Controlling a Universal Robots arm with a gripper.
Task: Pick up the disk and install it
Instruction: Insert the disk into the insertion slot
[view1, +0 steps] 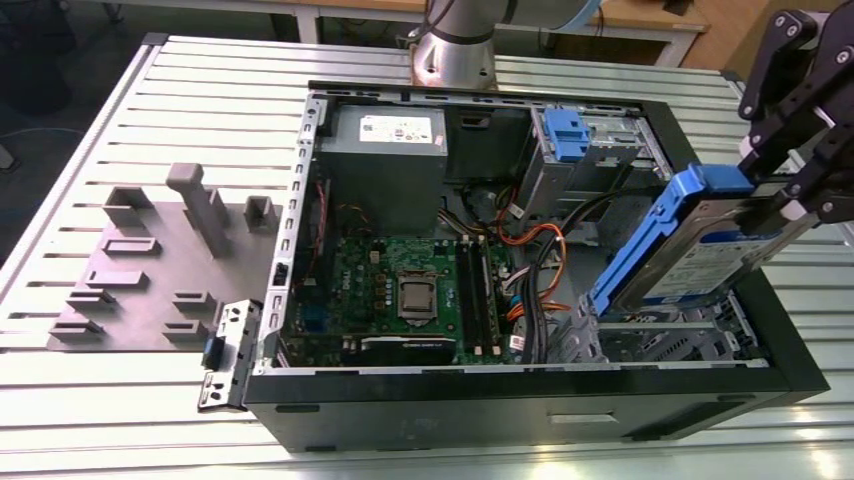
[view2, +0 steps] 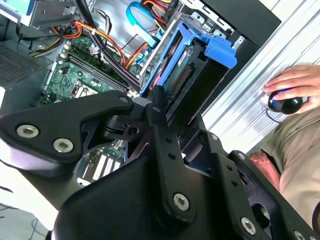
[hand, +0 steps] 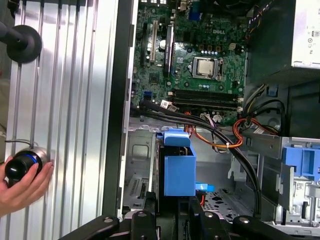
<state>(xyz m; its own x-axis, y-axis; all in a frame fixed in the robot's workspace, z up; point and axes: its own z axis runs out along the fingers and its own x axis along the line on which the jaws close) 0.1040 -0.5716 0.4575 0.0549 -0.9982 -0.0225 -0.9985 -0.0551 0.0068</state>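
We saw the gripper (view1: 778, 197) squeezing the disk (view1: 701, 255) tight, tilted over the metal bay (view1: 654, 335), where it needed careful lining up.

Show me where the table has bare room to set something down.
Bare slats of the table lie between the grey fixture and the far edge, and in the strip before it at the exterior view's left. Crowded: inside the open case, where cables run beside the disk held in the gripper.
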